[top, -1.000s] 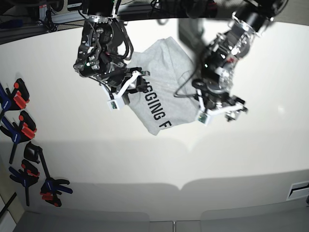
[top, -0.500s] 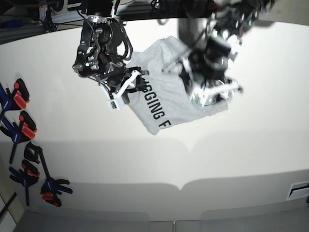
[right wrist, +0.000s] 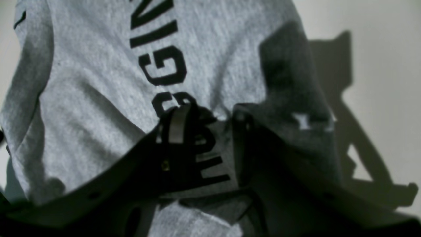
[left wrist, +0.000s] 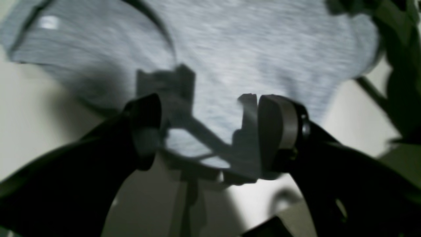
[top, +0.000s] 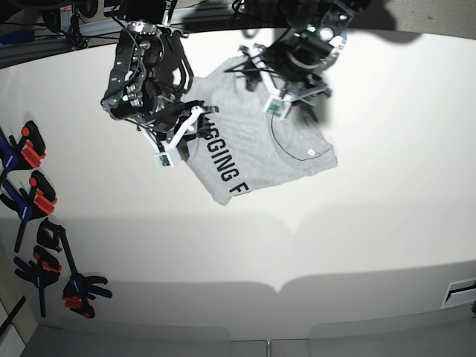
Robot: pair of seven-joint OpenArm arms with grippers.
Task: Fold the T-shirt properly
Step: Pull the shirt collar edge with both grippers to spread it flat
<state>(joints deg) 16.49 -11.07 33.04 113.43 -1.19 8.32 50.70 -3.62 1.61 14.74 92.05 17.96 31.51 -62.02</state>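
The light grey T-shirt [top: 253, 152] lies partly folded on the white table [top: 372, 223], black lettering up and the neckline with its label toward the right. My right gripper [top: 195, 125] is at the shirt's left edge. In the right wrist view its fingers [right wrist: 177, 125] pinch a raised fold of the T-shirt [right wrist: 98, 82] beside the letters, with my right gripper [right wrist: 210, 128] part open around it. My left gripper [top: 294, 100] hovers over the shirt's far edge. In the blurred left wrist view my left gripper [left wrist: 207, 131] is part open and empty above the T-shirt [left wrist: 230, 49].
Several black, red and blue clamps [top: 33, 208] lie along the table's left edge. Dark frame rails and cables [top: 223, 11] run along the back edge. A small dark fixture [top: 461, 291] sits at the lower right.
My left arm swung, open, from the shirt's lower right corner up to its far edge, uncovering the neckline. My right gripper drew the shirt slightly left and up.
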